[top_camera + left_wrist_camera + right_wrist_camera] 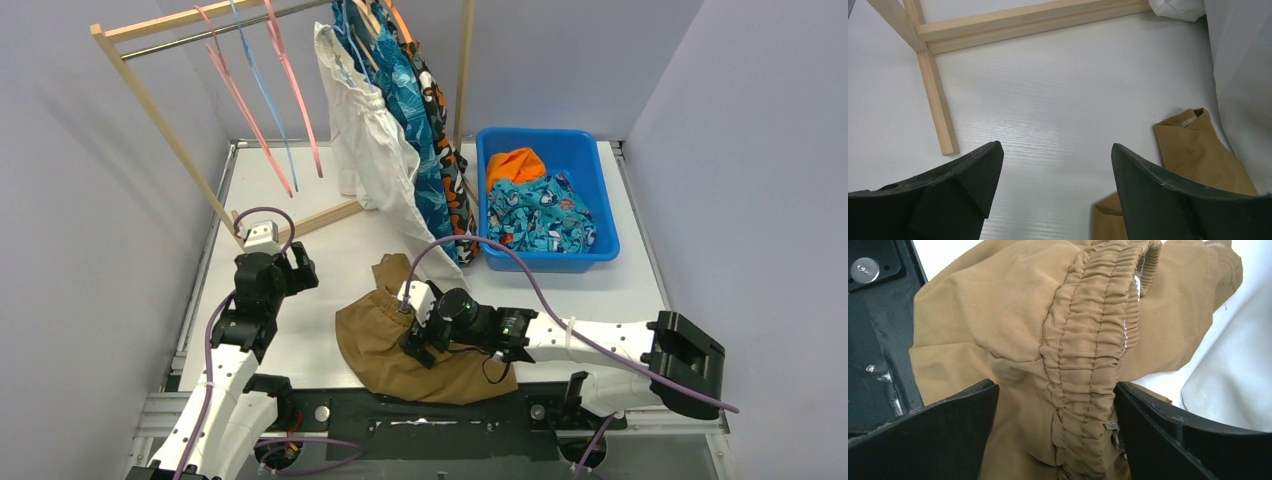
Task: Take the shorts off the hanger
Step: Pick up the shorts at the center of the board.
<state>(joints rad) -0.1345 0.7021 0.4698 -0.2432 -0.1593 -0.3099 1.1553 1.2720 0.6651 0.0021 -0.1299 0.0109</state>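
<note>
The brown shorts (380, 350) lay crumpled on the table (600, 295) at its near edge, clear of any hanger. Their elastic waistband (1088, 365) ran lengthwise straight through the gap of the right end effector (1055, 387), whose fingers stood spread on either side of it without pinching the cloth. That arm was plainly the nearer one, reaching leftward over the shorts. The left end effector (285, 270), also spread and holding nothing, hung above bare table well to the left. The blue bin (548, 265), likely the destination, sat to the far right.
</note>
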